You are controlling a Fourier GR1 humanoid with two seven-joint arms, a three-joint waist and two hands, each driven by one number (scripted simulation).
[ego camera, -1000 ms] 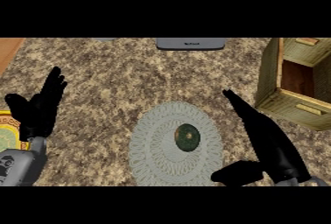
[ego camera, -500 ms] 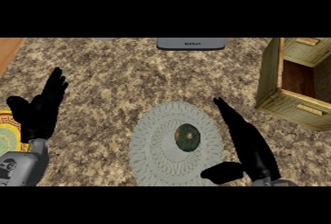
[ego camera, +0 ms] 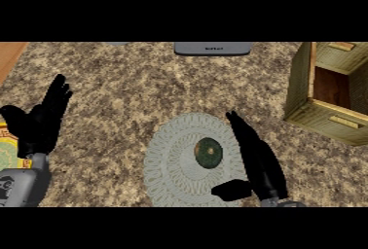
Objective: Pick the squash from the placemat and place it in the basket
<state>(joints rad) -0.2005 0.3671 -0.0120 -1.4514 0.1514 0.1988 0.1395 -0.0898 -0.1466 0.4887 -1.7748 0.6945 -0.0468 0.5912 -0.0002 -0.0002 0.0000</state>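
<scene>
The squash point(ego camera: 208, 152) is lying at the centre of the placemat point(ego camera: 169, 160). The right hand point(ego camera: 255, 155), fingers straight and unclenched, is sitting at its 3 o'clock, grasping nothing. A sideways nudge could roll the squash away from the basket point(ego camera: 323, 92) at 1 o'clock. The left hand point(ego camera: 42, 121) is resting, fingers relaxed, at 9 o'clock.

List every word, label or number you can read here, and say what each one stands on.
Grey object at the counter's far edge: a small dark mark, too blurred to read.
Yellow-patterned item at the left edge: a print, but no letters can be made out.
Squash, placemat, basket: no text.
</scene>
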